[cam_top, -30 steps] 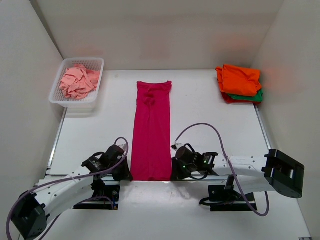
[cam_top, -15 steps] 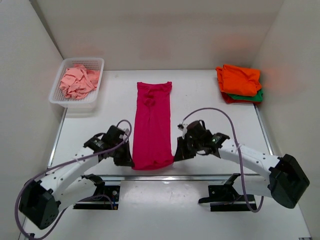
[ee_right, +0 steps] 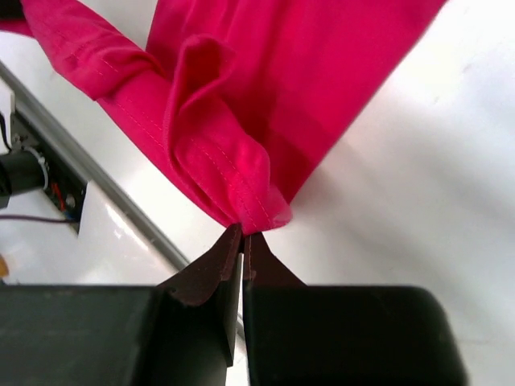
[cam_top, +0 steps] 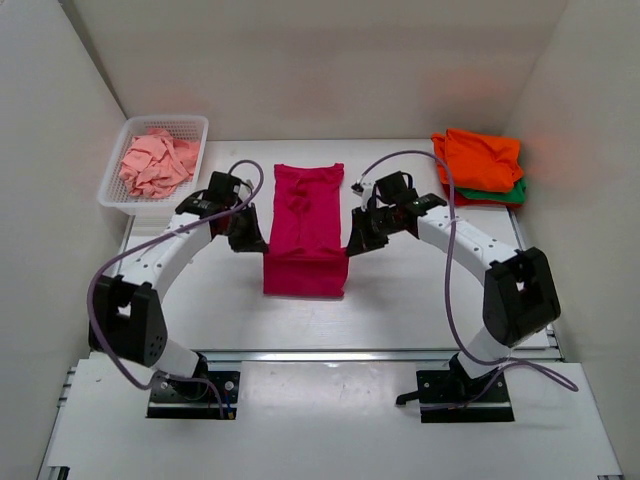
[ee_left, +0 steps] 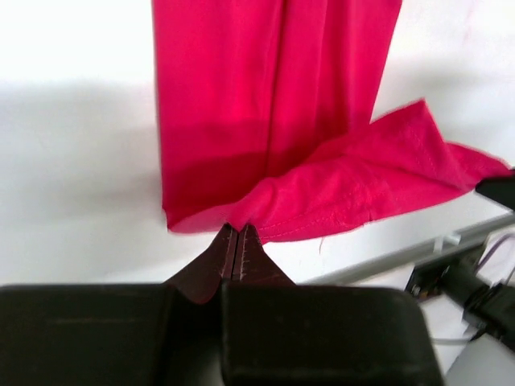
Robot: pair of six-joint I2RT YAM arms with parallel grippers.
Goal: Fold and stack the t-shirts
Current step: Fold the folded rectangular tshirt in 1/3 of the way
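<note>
A magenta-pink t-shirt (cam_top: pixel 305 225) lies as a long strip in the middle of the table, its near end lifted and doubled over. My left gripper (cam_top: pixel 259 245) is shut on the left corner of that hem (ee_left: pixel 241 219). My right gripper (cam_top: pixel 350 247) is shut on the right corner (ee_right: pixel 253 215). Both hold the hem above the strip's middle. An orange t-shirt (cam_top: pixel 480 158) tops a folded stack at the back right, with a green t-shirt (cam_top: pixel 512 193) and a red t-shirt (cam_top: pixel 462 199) under it. A pale salmon-pink t-shirt (cam_top: pixel 155 163) lies crumpled in the basket.
A white mesh basket (cam_top: pixel 150 205) stands at the back left. White walls close in the table on three sides. A metal rail (cam_top: pixel 320 353) runs along the table's near edge.
Both grippers have carried the shirt's near hem away from the table's front edge toward the back. The strip is now doubled over and looks much shorter.
</note>
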